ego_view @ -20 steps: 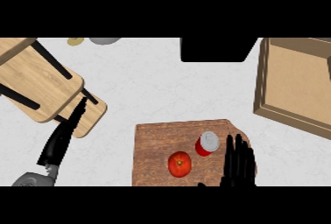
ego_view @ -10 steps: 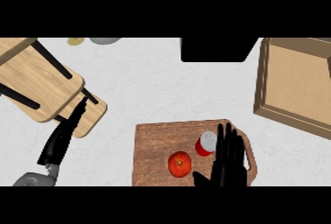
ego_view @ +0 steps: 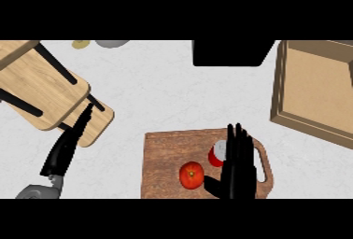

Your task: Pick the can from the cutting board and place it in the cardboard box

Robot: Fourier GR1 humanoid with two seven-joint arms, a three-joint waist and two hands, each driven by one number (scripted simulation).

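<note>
1. The can (ego_view: 218,153) is seen upright on the cutting board (ego_view: 165,154), toward the board's right half, red-sided with a pale top. It's partly covered from the right by the right hand (ego_view: 238,165).

2. The right hand is held with fingers straight and pointed away from the robot, right alongside the can. Nothing is grasped yet; whether the fingers are actually touching the can's side can't be told from this angle.

3. A tomato (ego_view: 191,173) is sat on the same board, just beside the can on its near-left. Worth keeping in mind, since it could get nudged when the thumb is brought around.

4. Handling-wise, the can is probably rigid and fairly light, with a smooth, slippery wall. It's best taken around the middle of its side, fingers on one flank and thumb opposite, so it isn't tipped.

5. The cardboard box (ego_view: 277,88) is parked at the right edge of the tabletop (ego_view: 172,93), well apart from the board. So a lift and a carry to the right are still needed.

6. The left hand (ego_view: 67,147) is resting at the lower left, fingers straight, near a wooden stool-like thing (ego_view: 41,88). Nothing is held in it.
</note>
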